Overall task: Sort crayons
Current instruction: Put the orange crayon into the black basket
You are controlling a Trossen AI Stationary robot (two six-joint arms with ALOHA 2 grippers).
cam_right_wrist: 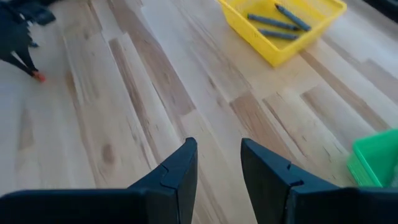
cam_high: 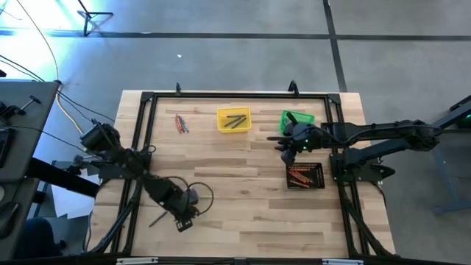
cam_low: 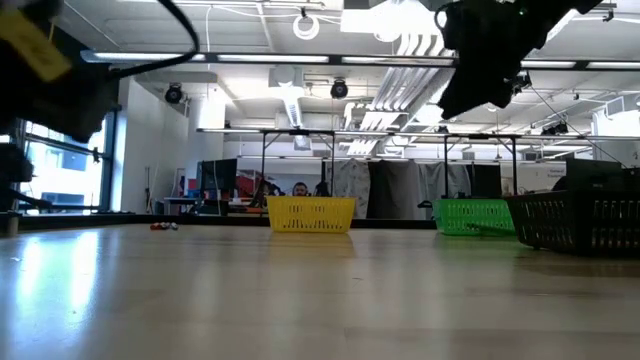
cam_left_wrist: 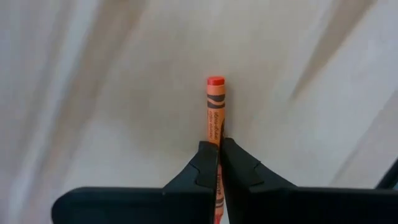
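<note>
The left end effector [cam_left_wrist: 219,163] sits low over the near-left part of the table [cam_high: 243,221], its fingers [cam_left_wrist: 202,167] pressed together on an orange-red crayon [cam_left_wrist: 215,109] – the stick runs between the pads and its flat tip sticks out beyond them, pointing at the pale wood. In the right wrist view the same pinch shows far off, the crayon's red end [cam_right_wrist: 39,76] almost at the table surface.

Further along the back of the table, a small cluster of loose crayons [cam_high: 180,124], orange-red and grey, lies on the bare wood near the back-left. Next comes the yellow bin [cam_high: 234,120], with a few grey crayons [cam_right_wrist: 273,22] lying flat inside it. Beside it to the right stands the green bin [cam_high: 293,118], partly covered by the right arm.

The right end effector [cam_high: 287,144] hovers above the table between the green bin and the black bin [cam_high: 305,177] – its fingers [cam_right_wrist: 180,171] stand apart with a clear gap and nothing between them. The black bin, nearer the front on the right side, holds a heap of orange-red crayons [cam_high: 300,177]
</note>
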